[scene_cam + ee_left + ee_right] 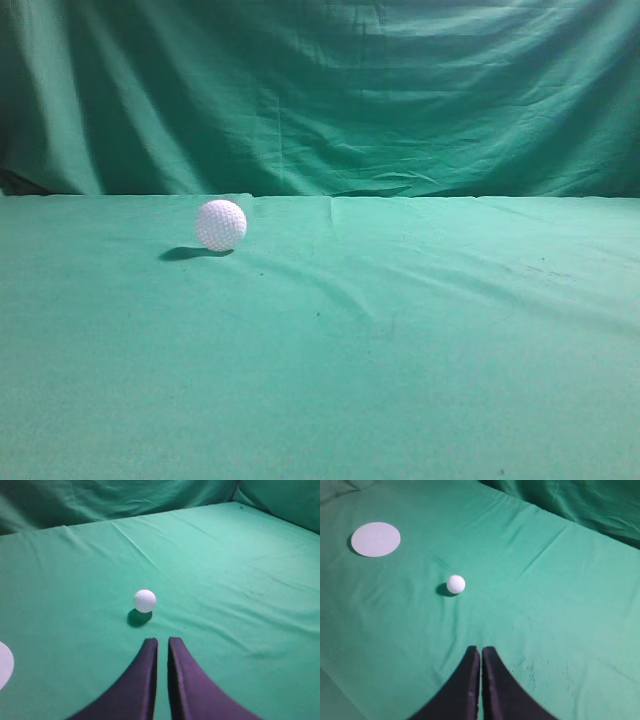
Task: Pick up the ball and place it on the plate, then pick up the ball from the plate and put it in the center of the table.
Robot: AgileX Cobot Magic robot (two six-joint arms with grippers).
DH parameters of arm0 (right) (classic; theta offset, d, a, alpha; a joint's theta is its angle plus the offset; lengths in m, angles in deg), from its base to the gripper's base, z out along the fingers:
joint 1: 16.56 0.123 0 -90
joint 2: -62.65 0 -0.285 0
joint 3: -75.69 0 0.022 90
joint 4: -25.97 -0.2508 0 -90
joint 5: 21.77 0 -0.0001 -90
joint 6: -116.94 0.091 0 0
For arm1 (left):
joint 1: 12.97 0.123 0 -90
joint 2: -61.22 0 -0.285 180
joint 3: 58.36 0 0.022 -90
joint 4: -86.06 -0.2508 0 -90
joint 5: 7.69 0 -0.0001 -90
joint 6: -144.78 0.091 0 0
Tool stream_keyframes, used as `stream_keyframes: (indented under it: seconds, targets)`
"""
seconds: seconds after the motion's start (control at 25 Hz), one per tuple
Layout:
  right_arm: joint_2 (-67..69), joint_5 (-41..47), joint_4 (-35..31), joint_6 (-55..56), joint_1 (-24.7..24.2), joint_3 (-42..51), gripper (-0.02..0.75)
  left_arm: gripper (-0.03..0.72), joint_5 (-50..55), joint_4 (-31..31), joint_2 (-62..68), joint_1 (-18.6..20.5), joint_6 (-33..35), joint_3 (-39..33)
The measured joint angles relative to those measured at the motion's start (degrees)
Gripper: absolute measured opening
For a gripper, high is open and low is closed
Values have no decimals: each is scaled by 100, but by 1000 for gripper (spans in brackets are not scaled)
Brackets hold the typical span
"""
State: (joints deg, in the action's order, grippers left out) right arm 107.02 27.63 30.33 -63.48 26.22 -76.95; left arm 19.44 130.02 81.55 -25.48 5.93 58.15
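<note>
The white dimpled ball (221, 224) rests on the green cloth table (400, 350), left of the middle. It also shows in the left wrist view (144, 600) and the right wrist view (456, 584). The flat white plate (375, 539) lies beyond and left of the ball in the right wrist view; only its edge (4, 664) shows in the left wrist view. My left gripper (163, 641) is shut and empty, a short way in front of the ball. My right gripper (481, 650) is shut and empty, farther from the ball. Neither gripper shows in the exterior view.
A dark green draped curtain (320, 90) hangs behind the table. The cloth has a raised crease (340, 290) right of the ball. Faint dark marks (570, 675) lie on the cloth near my right gripper.
</note>
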Motion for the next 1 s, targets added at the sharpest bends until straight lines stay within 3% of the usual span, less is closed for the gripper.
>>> stream_keyframes:
  seconds: [0.24,0.4,0.76,1.0]
  targets:
    - [-1661,-576,0,334,0,1845,0,57,-362,-332,-111,0,0,-49]
    - [-2273,-701,0,500,0,2566,0,57,-362,-693,-111,0,0,-63]
    - [-2442,-2146,-140,773,0,3561,0,57,-362,-746,-111,0,10,-63]
    - [-2442,-2339,-138,794,0,3615,0,57,-362,-746,-111,0,10,-63]
